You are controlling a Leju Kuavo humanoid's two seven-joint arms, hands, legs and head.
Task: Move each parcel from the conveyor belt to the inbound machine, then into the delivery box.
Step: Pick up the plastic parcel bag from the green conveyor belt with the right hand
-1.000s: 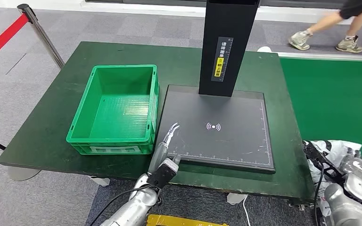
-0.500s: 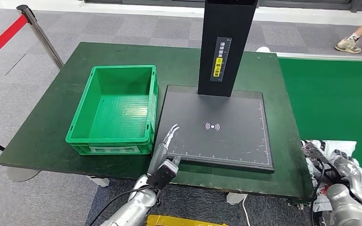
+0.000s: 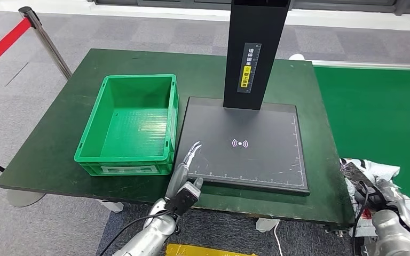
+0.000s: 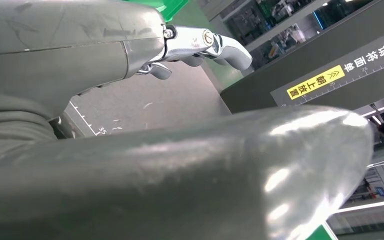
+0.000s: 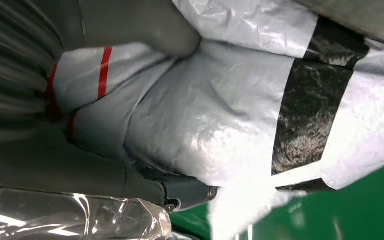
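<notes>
One green crate (image 3: 129, 127), one scanner (image 3: 244, 143), seemingly one parcel (image 3: 376, 172), two hands.

On the surface (image 3: 58, 154) the box (image 3: 131, 125) stands left of the machine (image 3: 245, 144), touching or just beside it. The belt (image 3: 379, 112) runs along the surface's right. The parcel (image 3: 376, 173) lies on the belt's near end. The left hand (image 3: 188, 165) rests at the machine's near-left corner. A post (image 3: 45, 40) stands behind the surface's left corner.
</notes>
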